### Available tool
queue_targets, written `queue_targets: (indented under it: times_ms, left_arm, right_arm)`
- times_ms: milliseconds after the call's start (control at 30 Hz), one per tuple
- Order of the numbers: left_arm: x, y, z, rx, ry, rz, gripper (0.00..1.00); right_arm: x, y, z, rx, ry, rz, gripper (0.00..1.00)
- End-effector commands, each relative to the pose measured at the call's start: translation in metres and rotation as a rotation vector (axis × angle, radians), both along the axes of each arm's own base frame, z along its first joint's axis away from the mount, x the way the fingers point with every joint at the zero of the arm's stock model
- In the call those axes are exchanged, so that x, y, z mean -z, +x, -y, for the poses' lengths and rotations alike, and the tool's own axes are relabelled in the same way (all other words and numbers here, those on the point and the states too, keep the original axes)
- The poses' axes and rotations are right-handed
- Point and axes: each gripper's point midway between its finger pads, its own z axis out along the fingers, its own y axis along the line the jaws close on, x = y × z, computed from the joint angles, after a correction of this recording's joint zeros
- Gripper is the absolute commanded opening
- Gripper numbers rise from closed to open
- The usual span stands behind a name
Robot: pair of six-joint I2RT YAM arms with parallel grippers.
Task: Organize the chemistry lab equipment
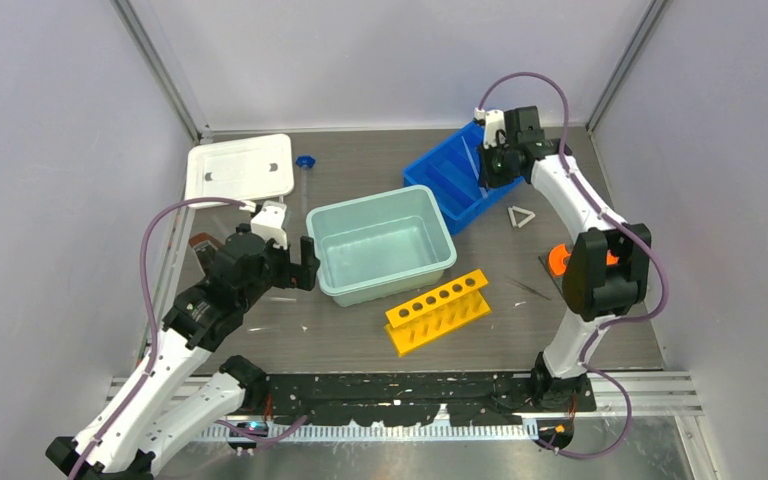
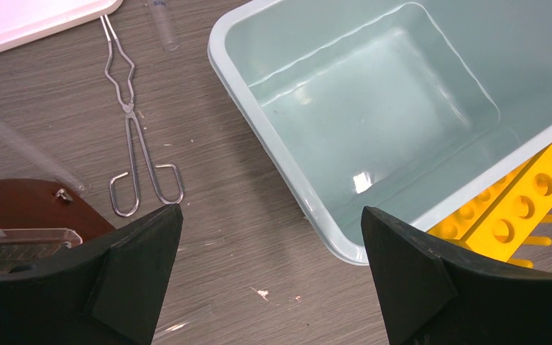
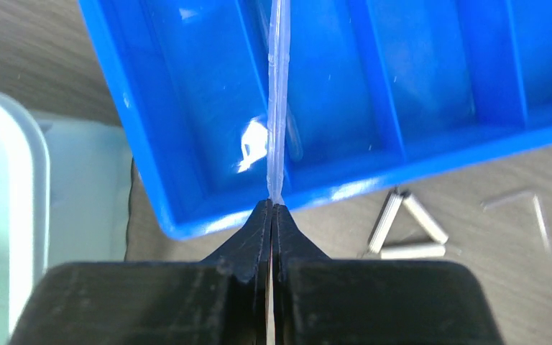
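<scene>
My right gripper [image 3: 272, 205] is shut on the end of a thin clear pipette [image 3: 278, 108], which points away over the blue divided tray [image 3: 151, 144]. In the top view that gripper [image 1: 490, 165] hovers at the tray [image 1: 440, 175]. The wire triangle [image 3: 406, 230] lies on the table just right of it [image 1: 521, 215]. My left gripper [image 2: 269, 212] is open over bare table, with nothing between its fingers, left of the pale teal tub [image 2: 273, 151]. Silvery tongs [image 2: 133, 122] lie ahead of the left finger. A clear tube [image 2: 164, 25] with a blue cap [image 1: 305, 161] lies beyond them.
A white lid [image 1: 240, 168] sits at the back left. In front of the tub [image 1: 380, 245] lies a yellow test-tube rack [image 1: 438, 310]. An orange item [image 1: 558, 260] and thin dark tweezers [image 1: 530, 288] rest by the right arm. A brown object [image 2: 21, 201] is under my left finger.
</scene>
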Motion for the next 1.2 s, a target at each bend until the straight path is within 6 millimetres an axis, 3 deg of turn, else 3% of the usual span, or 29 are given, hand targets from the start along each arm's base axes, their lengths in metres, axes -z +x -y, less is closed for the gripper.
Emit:
queue_targets:
  times_ms: [0, 267, 433, 533, 733, 900, 1033, 1133, 1167]
  left_arm:
    - [-0.012, 0.005, 0.002, 0.002, -0.016, 0.047, 1.00]
    - [-0.012, 0.005, 0.002, 0.002, -0.015, 0.050, 1.00]
    - [-0.013, 0.004, 0.003, 0.009, -0.019, 0.052, 1.00]
    - [-0.014, 0.004, 0.003, 0.010, -0.022, 0.055, 1.00]
    - [-0.014, 0.004, 0.005, 0.015, -0.026, 0.055, 1.00]
    - [-0.016, 0.003, 0.006, 0.021, -0.035, 0.056, 1.00]
    - [-0.019, 0.002, 0.005, 0.020, -0.043, 0.068, 1.00]
    - [-0.022, -0.001, 0.004, 0.022, -0.051, 0.073, 1.00]
    - [-0.022, -0.001, 0.004, 0.022, -0.054, 0.076, 1.00]
  right_arm:
    - [-0.011, 0.039, -0.008, -0.057, -0.096, 0.129, 0.04]
    - [0.021, 0.065, -0.013, -0.075, -0.140, 0.119, 0.06]
    - [0.042, 0.065, -0.021, -0.151, -0.202, 0.098, 0.10]
    - [0.046, 0.061, -0.024, -0.189, -0.247, 0.087, 0.18]
    - [0.022, 0.054, -0.024, -0.153, -0.255, 0.116, 0.30]
    - [-0.021, 0.038, -0.023, -0.048, -0.171, 0.170, 0.35]
    - [-0.040, 0.019, -0.023, 0.112, -0.039, 0.164, 0.35]
    - [-0.059, 0.009, -0.008, 0.338, 0.035, 0.195, 0.35]
    - [-0.056, 0.004, -0.003, 0.381, 0.041, 0.183, 0.35]
